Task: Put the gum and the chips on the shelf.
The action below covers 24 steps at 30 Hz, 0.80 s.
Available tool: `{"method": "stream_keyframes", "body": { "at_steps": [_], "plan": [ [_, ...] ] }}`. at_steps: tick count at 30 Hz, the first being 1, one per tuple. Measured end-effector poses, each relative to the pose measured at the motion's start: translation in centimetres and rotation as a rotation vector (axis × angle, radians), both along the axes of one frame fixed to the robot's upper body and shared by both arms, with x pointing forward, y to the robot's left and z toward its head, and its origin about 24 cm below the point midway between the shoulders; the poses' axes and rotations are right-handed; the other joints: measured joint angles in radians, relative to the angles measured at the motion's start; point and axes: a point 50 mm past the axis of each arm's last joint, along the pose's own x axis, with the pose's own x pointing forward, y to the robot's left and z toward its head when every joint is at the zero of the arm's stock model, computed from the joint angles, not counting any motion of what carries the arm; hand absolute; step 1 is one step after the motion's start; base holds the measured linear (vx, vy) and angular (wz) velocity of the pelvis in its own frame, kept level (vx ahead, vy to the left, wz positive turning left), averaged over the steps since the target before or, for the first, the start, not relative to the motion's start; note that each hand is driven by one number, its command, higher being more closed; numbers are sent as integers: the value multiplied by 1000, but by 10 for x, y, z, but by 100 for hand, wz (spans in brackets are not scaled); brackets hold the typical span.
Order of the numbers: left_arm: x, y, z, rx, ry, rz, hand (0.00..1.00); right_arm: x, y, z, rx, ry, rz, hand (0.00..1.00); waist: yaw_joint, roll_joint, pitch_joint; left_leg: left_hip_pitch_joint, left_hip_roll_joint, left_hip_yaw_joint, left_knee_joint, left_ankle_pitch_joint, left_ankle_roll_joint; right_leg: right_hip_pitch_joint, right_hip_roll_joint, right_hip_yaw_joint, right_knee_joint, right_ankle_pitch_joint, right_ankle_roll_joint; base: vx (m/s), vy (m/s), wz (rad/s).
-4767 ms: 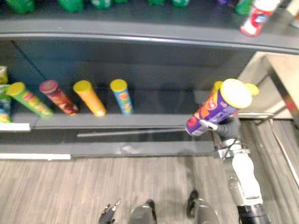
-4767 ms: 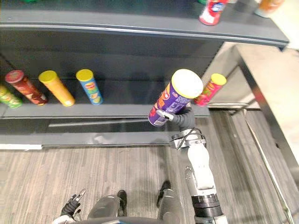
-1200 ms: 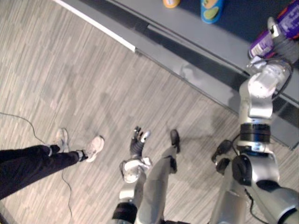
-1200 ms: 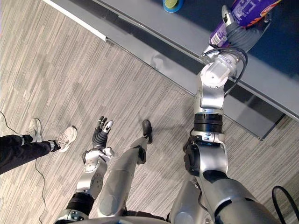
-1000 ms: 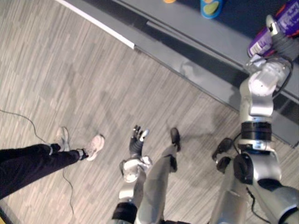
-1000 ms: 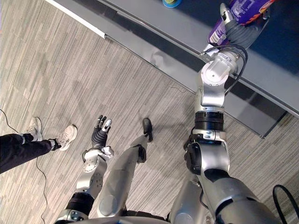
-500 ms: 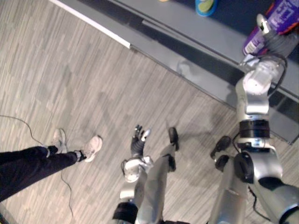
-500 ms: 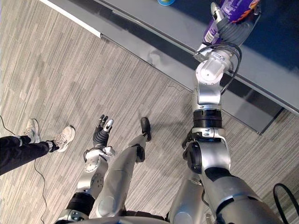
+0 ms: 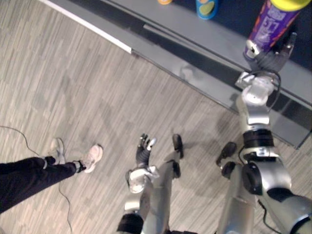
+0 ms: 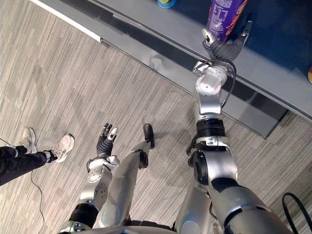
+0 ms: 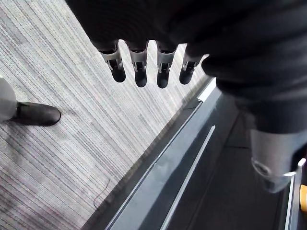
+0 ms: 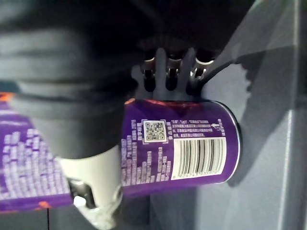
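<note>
Chips can: a purple can of chips (image 9: 270, 22) with a yellow lid (image 9: 291, 3) stands upright, its base at the grey shelf (image 9: 204, 38) board.
Right hand: the right hand (image 10: 223, 48) reaches up to the foot of the can. Its fingers (image 10: 246, 27) are straight and lie along one side of the can, with the thumb on the other side, so the hand is loose rather than clamped. It is not clear whether they touch the can.
Left hand: the left hand (image 9: 144, 148) hangs low over the wood-grain floor (image 9: 73, 73), well apart from the shelf, fingers straight, holding nothing.
Other cans: a blue can (image 9: 207, 7) stands farther along the same board, toward the robot's left.
Person: a dark trouser leg (image 9: 24, 180) and pale shoes (image 9: 90, 157) show on the floor at the robot's left.
</note>
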Motion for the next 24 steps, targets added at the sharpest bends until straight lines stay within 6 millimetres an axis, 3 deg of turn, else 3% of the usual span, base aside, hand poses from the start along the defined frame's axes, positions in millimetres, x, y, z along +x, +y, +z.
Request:
{"method": "stream_keyframes", "body": {
  "at_steps": [10, 24],
  "plan": [
    [0, 0, -2, 1, 7, 0, 0, 0, -2, 0, -6, 3, 1, 0, 1, -3, -1, 0, 1, 0, -6, 0, 0, 0, 3, 0, -3, 0, 0, -2, -3, 0],
    [-2, 0, -7, 3, 30, -3, 0, 1, -22, 4, -4, 8, -39, 0, 1, -3, -2, -10, -1, -4, -7, 1, 0, -6, 1, -3, 0, 0, 0, 0, 0, 0]
  ]
}}
